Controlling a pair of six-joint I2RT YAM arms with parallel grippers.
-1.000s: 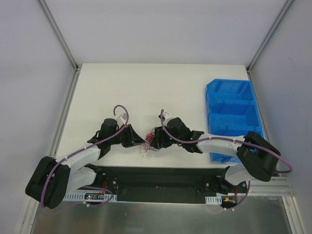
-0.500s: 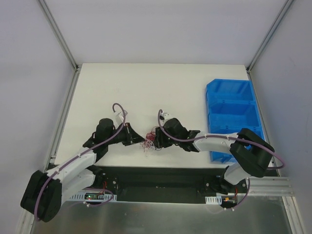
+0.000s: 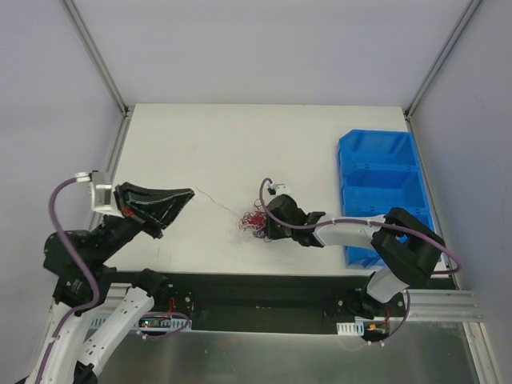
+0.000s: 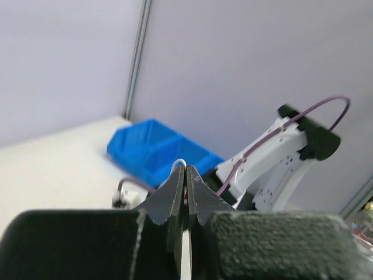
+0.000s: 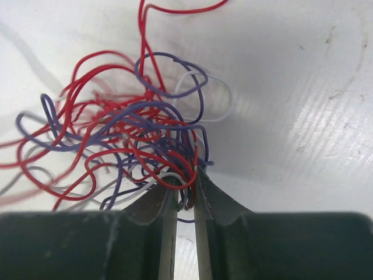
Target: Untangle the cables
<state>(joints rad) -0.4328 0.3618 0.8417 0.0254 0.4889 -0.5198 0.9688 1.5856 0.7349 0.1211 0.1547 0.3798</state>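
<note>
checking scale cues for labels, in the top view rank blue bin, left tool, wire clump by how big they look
1. blue bin
2. left tool, pinching a white wire; it seems nearer the camera, which inflates it
3. wire clump, clearly smallest

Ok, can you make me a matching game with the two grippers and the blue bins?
Things:
1. left gripper
2. right gripper
3. blue bins

States or places:
A. by the right edge of the table
B. shut on a white cable
C. shut on the red-and-purple clump

Pairs: 1-B, 2-C, 3-A.
</note>
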